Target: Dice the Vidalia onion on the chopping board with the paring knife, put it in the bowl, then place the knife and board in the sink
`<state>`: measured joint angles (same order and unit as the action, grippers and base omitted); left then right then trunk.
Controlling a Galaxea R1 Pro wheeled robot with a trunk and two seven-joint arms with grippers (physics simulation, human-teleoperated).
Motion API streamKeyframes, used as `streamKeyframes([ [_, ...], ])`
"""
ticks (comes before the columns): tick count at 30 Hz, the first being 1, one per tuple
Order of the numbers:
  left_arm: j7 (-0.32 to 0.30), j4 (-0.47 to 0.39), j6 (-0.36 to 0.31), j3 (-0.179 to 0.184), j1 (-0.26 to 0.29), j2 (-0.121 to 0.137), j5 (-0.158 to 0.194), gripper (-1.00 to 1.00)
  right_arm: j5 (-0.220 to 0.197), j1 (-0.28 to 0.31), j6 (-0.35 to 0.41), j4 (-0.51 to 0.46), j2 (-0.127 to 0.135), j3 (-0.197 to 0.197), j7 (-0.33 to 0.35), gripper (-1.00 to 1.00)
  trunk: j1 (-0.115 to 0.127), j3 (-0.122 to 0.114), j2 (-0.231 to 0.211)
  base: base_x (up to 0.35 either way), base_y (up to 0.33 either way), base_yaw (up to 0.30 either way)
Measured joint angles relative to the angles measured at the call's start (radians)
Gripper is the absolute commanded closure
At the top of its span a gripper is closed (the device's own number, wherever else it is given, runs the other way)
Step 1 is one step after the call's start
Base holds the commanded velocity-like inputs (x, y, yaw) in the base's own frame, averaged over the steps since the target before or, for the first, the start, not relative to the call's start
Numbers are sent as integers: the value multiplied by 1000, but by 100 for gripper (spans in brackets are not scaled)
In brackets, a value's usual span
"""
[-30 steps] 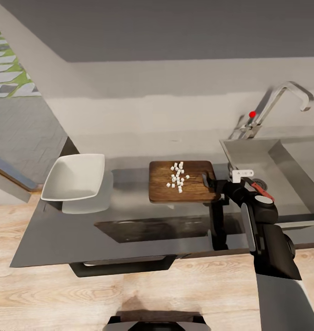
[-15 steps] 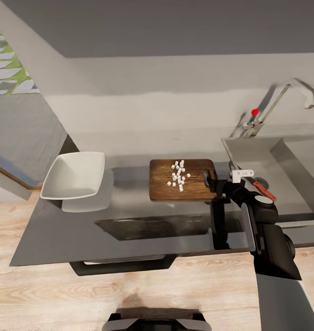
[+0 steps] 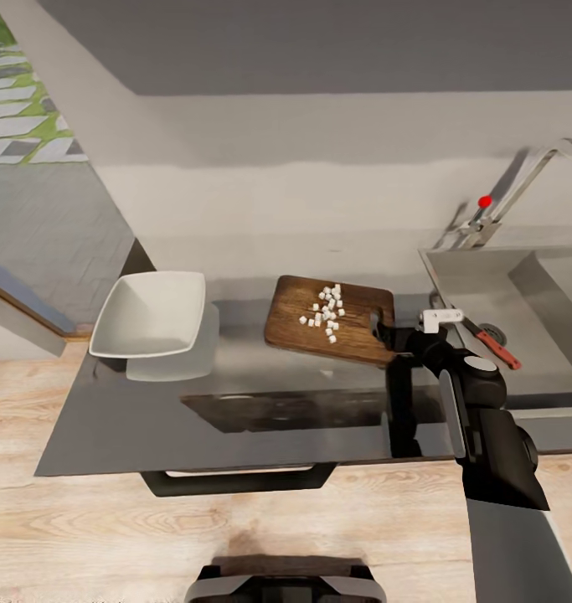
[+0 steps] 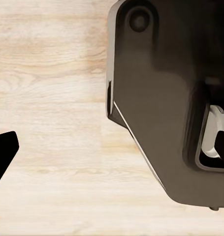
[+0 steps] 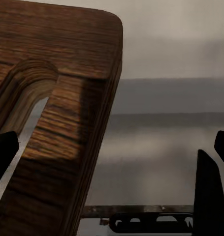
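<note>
The dark wooden chopping board (image 3: 323, 322) lies askew on the countertop (image 3: 235, 419), with several white diced onion pieces (image 3: 326, 314) on it. My right gripper (image 3: 388, 331) is at the board's slot-handle end. In the right wrist view one fingertip (image 5: 4, 152) sits over the slot (image 5: 28, 103) while the other stands well clear of the board's edge, so the jaws are open. The white bowl (image 3: 156, 314) stands left of the board. The paring knife (image 3: 497, 346), with its red handle, lies in the sink (image 3: 478, 285). My left gripper's fingertip (image 4: 3, 152) hangs over the wooden floor, open.
The chrome tap (image 3: 528, 180) with its red knob (image 3: 485, 201) rises behind the sink. A grey wall runs along the back of the counter. A dark cabinet handle (image 3: 235, 481) sits under the counter's front edge, and wood flooring lies below.
The whole head view has shifted, so the camera moved. The board has turned on the counter and now lies closer to the bowl, its handle end still at my right gripper.
</note>
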<state>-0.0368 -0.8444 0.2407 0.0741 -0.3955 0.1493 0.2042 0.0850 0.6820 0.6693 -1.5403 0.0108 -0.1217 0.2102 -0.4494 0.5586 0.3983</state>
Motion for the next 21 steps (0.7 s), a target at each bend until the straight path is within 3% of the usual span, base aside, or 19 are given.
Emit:
streamKeyframes([
  [6,0,0,0,0,0,-5,0,-100,0,0,-1,0,1,0,0,-100,0,6,0,0,0,64],
  [7,0,0,0,0,0,-6,0,-100,0,0,-1,0,1,0,0,100,0,7,0,0,0,64],
  [21,0,1,-1,0,0,-6,0,-100,9,0,-6,-2,2,-1,0,100,0,13,0,0,0,23],
])
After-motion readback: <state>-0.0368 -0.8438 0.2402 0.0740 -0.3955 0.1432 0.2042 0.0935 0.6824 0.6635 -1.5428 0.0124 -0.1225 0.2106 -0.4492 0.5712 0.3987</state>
